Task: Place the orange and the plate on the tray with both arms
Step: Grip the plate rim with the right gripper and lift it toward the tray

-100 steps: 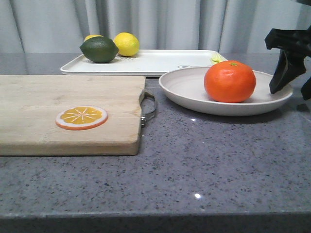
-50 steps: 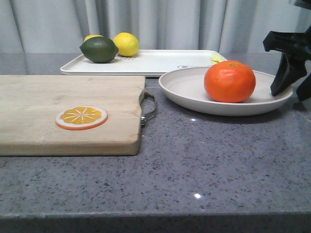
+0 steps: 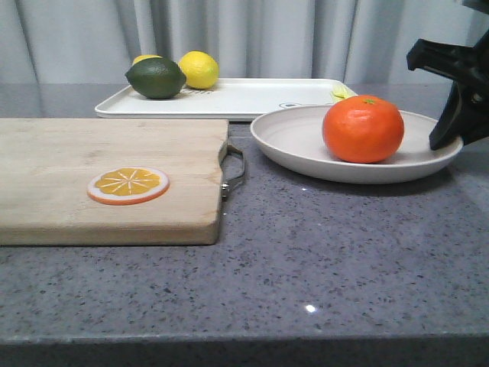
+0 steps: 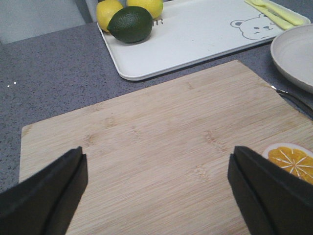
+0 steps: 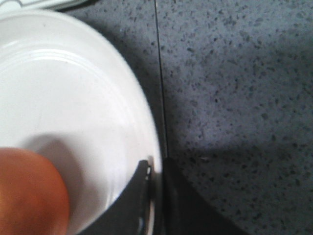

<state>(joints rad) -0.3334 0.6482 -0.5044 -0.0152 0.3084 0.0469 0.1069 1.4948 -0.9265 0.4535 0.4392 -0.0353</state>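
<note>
Both fingers of the right gripper point(image 5: 155, 172) pinch the plate's point(image 3: 298, 141) near-right rim, the tray point(image 3: 252, 95) lying behind-left.

Right claw point(image 3: 451, 141): matte black, angular fingers. Left claw point(image 4: 156, 196): black, wedge-shaped tips.

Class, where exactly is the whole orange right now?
In the front view, the orange sits on the plate at the table's right, in front of the tray.

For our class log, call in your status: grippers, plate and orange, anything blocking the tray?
Left gripper open over cutting board. Right gripper shut on plate rim. Orange on plate. Tray holds avocado, lemons.
</note>
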